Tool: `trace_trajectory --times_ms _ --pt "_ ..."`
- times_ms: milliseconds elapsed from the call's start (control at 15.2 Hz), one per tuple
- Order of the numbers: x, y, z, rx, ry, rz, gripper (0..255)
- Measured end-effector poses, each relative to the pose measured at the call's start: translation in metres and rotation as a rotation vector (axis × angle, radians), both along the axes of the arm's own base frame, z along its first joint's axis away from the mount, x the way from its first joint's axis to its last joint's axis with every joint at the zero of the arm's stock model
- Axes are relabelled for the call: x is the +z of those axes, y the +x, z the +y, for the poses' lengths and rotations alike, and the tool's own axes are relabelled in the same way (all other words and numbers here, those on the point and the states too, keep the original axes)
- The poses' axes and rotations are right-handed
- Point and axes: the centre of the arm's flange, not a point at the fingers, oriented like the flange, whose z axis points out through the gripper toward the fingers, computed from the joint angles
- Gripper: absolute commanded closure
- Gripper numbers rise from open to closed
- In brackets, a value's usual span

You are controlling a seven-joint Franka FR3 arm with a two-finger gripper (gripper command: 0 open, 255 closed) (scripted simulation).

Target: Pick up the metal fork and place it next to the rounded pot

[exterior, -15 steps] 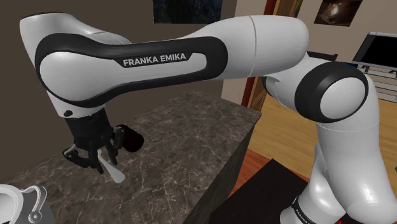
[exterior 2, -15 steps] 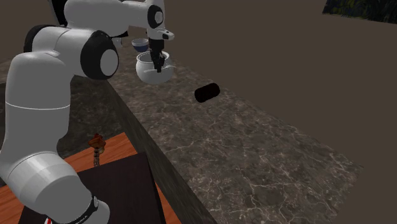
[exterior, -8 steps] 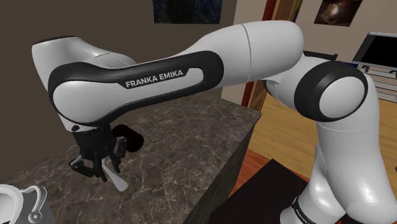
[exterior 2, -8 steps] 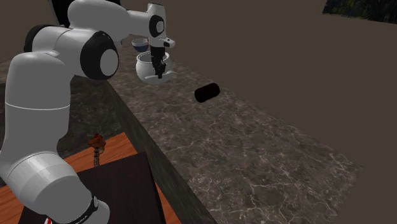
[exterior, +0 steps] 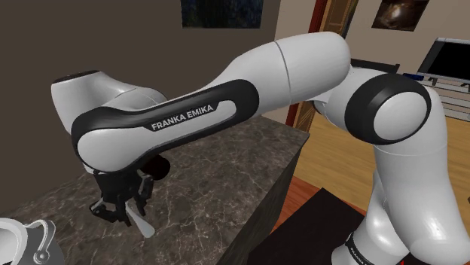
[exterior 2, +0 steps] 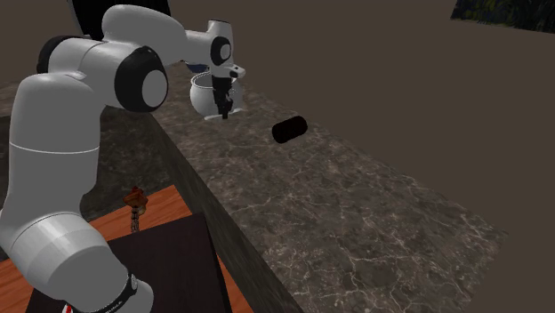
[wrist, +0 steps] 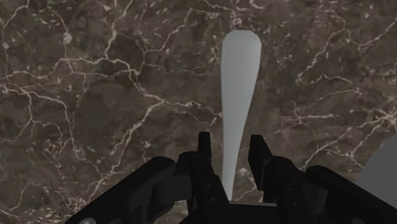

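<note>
A plain pale grey fork (wrist: 240, 76) is clasped between my black fingers, its handle sticking out past the fingertips over the dark marbled counter (wrist: 95, 95). My gripper (wrist: 232, 143) is shut on it. From the shoulder view, the gripper (exterior: 120, 211) hangs low over the counter, and the fork's pale end (exterior: 140, 224) slants down toward the stone. The rounded white pot (exterior: 19, 241) sits at that view's lower left, a short way from the gripper. In the second exterior view the gripper (exterior 2: 225, 105) is right in front of the pot (exterior 2: 206, 96).
A dark cylinder (exterior 2: 288, 130) lies on its side on the counter beyond the gripper, partly hidden by the arm in the shoulder view (exterior: 156, 166). The counter's edge (exterior: 263, 203) drops to a wooden floor beside the stand.
The arm has swung lower and closer to the counter, carrying the fork along. The fingers have stayed clamped on the fork. The pot and the cylinder have not moved.
</note>
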Motion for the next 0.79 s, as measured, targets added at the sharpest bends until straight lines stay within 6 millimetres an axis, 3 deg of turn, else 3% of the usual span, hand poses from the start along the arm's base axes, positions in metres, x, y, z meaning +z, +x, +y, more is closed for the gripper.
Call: trace_trajectory --times_ms 792 --pt "-0.064 0.001 0.0 0.0 0.0 0.0 255"
